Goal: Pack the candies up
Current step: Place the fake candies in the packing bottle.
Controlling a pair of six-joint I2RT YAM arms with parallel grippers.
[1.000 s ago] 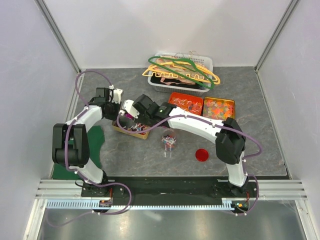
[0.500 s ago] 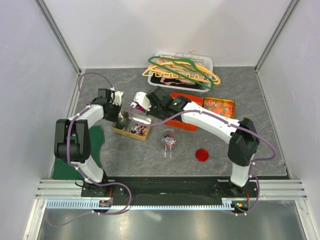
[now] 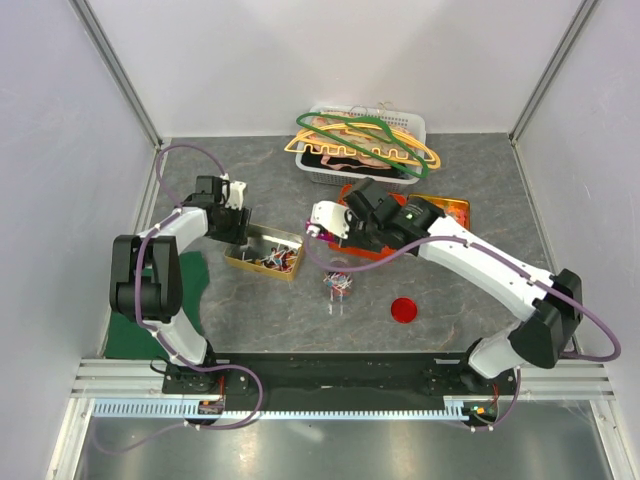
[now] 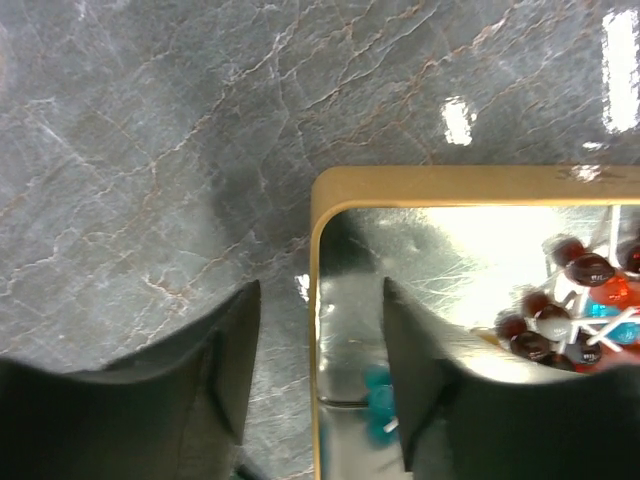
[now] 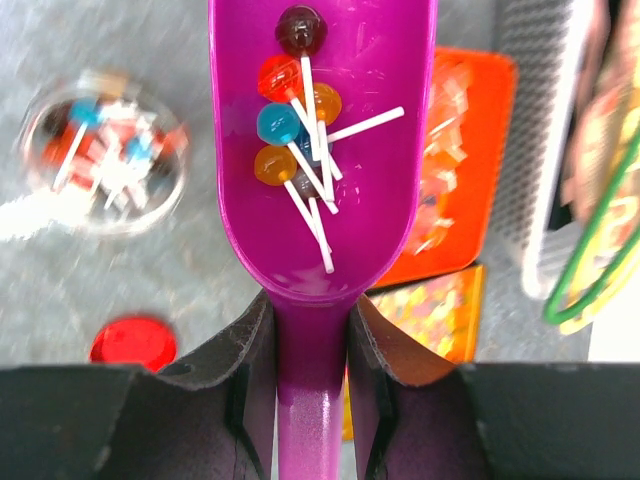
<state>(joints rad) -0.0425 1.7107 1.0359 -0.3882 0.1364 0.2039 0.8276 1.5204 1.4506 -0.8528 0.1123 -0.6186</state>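
Observation:
My right gripper (image 5: 308, 300) is shut on the handle of a purple scoop (image 5: 320, 150) that carries several candies (image 5: 290, 110), small lollipops on white sticks. The scoop (image 3: 318, 222) hangs level, up and left of the glass jar (image 3: 337, 283), which holds more candies (image 5: 105, 165). A gold tin (image 3: 262, 270) to the left holds further candies (image 4: 575, 310). My left gripper (image 4: 320, 290) is open, its fingers either side of the tin's left wall (image 4: 400, 185) without touching it.
The jar's red lid (image 3: 404, 310) lies on the table to its right. An orange tray (image 5: 455, 180) and a yellow tin (image 3: 450, 205) sit behind my right arm. A white basket of coat hangers (image 3: 360, 145) stands at the back. A green mat (image 3: 195, 285) lies left.
My right arm has lifted the loaded scoop out of the gold tin and swung it right, towards the jar. The left gripper has stayed at the tin's left end.

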